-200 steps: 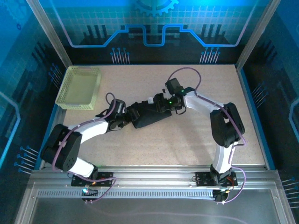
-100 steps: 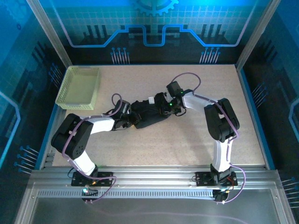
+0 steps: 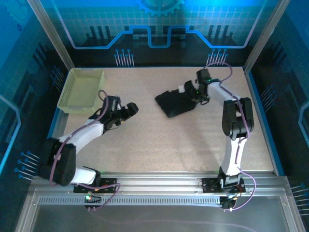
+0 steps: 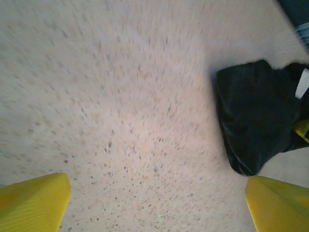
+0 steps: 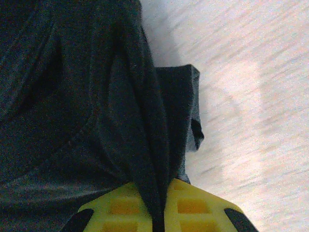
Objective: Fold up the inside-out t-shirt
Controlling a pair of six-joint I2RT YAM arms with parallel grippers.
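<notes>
Speckled beige tabletop [image 3: 159, 145] lies inside a blue-lit enclosure, with a pale mesh basket [image 3: 77, 108] at its far left. The inside-out t-shirt [image 3: 175, 103] sits right of centre toward the back as a dark, compact folded packet rather than a spread garment, and a small white patch [image 3: 181, 89] on its far edge is probably the tag. Judging by that, the folding is all but done: the shirt is already a compact rectangle, now being moved toward the back right. The right arm [image 3: 234, 121] reaches almost straight away from its base, wrist turned leftward onto the shirt's right end. Its wrist view shows the right jaws clamped on a ridge of black fabric pinched between the yellow fingertips [image 5: 120, 208]. The left arm [image 3: 82, 133] stretches diagonally forward and is moving above bare tabletop between basket and shirt, well apart from the cloth. The left jaws stand wide apart, with nothing between their yellow fingertips [image 4: 34, 200], and they point toward the shirt's near corner [image 4: 251, 121].
</notes>
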